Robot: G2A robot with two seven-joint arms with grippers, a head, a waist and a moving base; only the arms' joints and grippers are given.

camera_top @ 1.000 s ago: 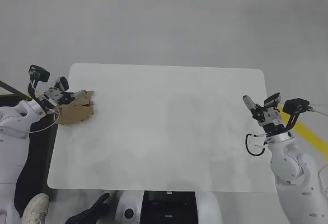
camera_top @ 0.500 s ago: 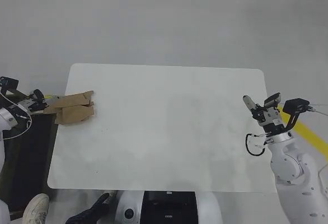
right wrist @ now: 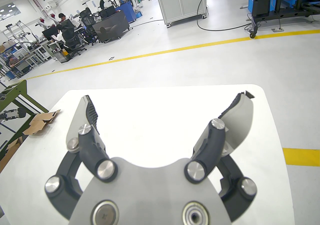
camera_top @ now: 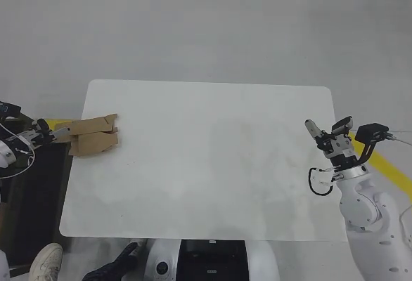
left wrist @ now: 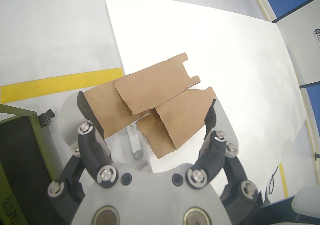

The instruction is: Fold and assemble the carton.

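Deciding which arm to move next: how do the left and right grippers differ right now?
Left gripper sits off the table's left edge; right gripper is at its right edge. Left gripper faces the carton's near end; right gripper has nothing near. Both are open.

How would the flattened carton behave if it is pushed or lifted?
The flattened carton looks like thin cardboard, so probably light and bendy. Its flaps lie unevenly and may swing when lifted. One end overhangs the table edge, so a push might tip it off.
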